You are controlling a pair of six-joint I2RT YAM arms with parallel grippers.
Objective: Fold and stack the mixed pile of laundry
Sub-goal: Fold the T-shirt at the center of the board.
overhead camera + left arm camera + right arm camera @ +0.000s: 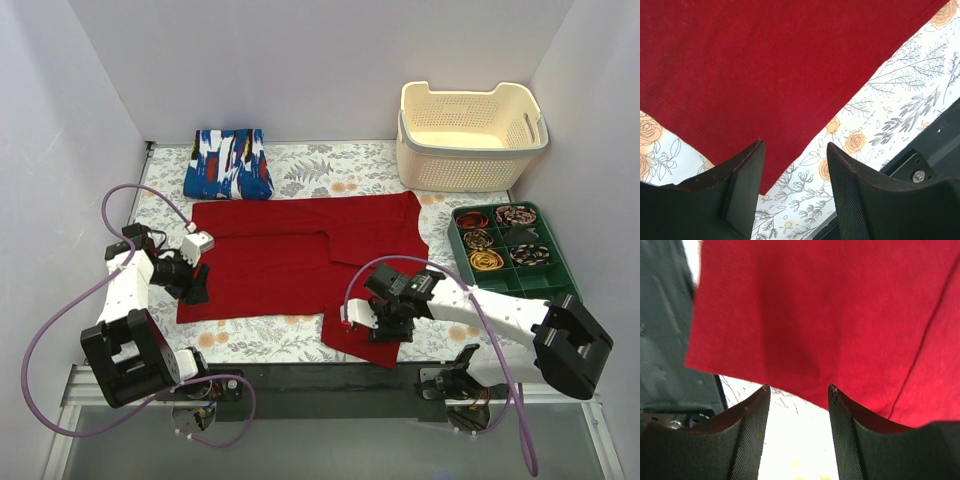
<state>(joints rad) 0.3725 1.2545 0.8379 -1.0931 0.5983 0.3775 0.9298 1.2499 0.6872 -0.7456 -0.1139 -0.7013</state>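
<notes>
The plain deep red garment [290, 260] lies spread flat across the middle of the floral table cover. The blue printed garment [228, 165] sits folded at the back left, just beyond it. My left gripper [195, 290] hovers at the red garment's near-left corner. In the left wrist view that gripper [795, 145] is open, with the red corner [765, 65] and bare cover showing between its fingers. My right gripper [385, 325] hangs over the red flap at the near right. Seen from the right wrist, it [797, 387] is open and empty, just short of the red hem [830, 305].
A cream perforated basket [460, 170] stands at the back right. A green tray [563, 262] of coiled items sits along the right side. The dark front rail [300, 378] runs along the near table edge, close below both grippers.
</notes>
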